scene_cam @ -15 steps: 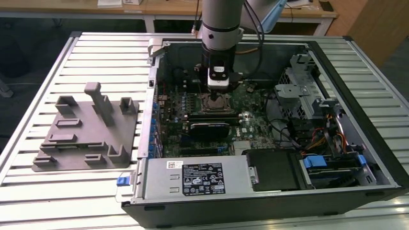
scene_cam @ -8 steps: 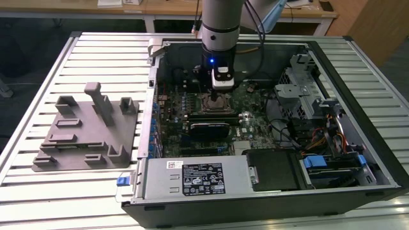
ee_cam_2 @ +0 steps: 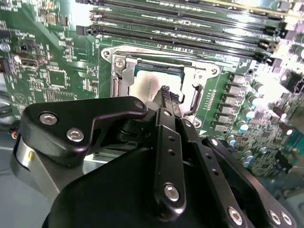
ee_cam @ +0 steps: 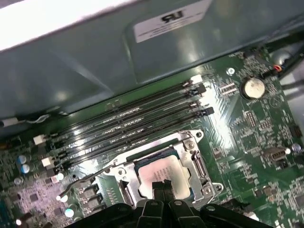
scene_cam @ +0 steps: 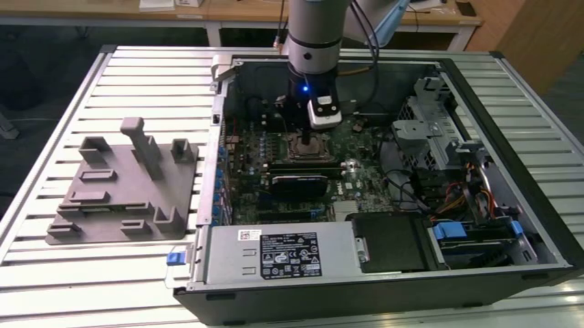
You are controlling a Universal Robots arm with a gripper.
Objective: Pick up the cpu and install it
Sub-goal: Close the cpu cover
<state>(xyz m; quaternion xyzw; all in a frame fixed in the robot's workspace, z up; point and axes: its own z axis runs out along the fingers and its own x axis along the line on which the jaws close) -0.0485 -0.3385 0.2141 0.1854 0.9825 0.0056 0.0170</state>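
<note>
one black two-fingered gripper (ee_cam: 163, 186) on a grey robot arm (scene_cam: 313, 31) hangs directly over the square metal-framed processor socket (ee_cam: 192, 145) of a green motherboard (ee_cam: 247, 142). in both wrist views its slim black fingertips (ee_cam_2: 164, 93) stand together with no gap seen between them and nothing held between them. whether the tips touch the surface below cannot be told.

the cpu (ee_cam: 154, 172), a small flat square chip with a silvery-white metal top, lies flat inside the socket, with the bright metal frame around all four of its sides. the fingertips are above the chip's top face, near the middle of the edge closest to the gripper body. a thin wire lever (ee_cam: 78, 184) runs just beside one side of the socket.

four long black memory slots (ee_cam: 133, 118) lie parallel, just beside the socket on the side away from the gripper body. a round silver coin battery (ee_cam: 254, 87) sits on the board, well apart from the socket, beyond the ends of those slots.

in the exterior view, the socket sits within an open black computer case (scene_cam: 538, 205) laid on a ribbed aluminium table (scene_cam: 155, 68). a grey metal power supply box (scene_cam: 273, 254) lies in the case, well apart from the socket toward the camera. a grey plastic holder block (scene_cam: 123, 184) with upright posts rests on the table outside the case, well apart from the socket toward the exterior view's left.
</note>
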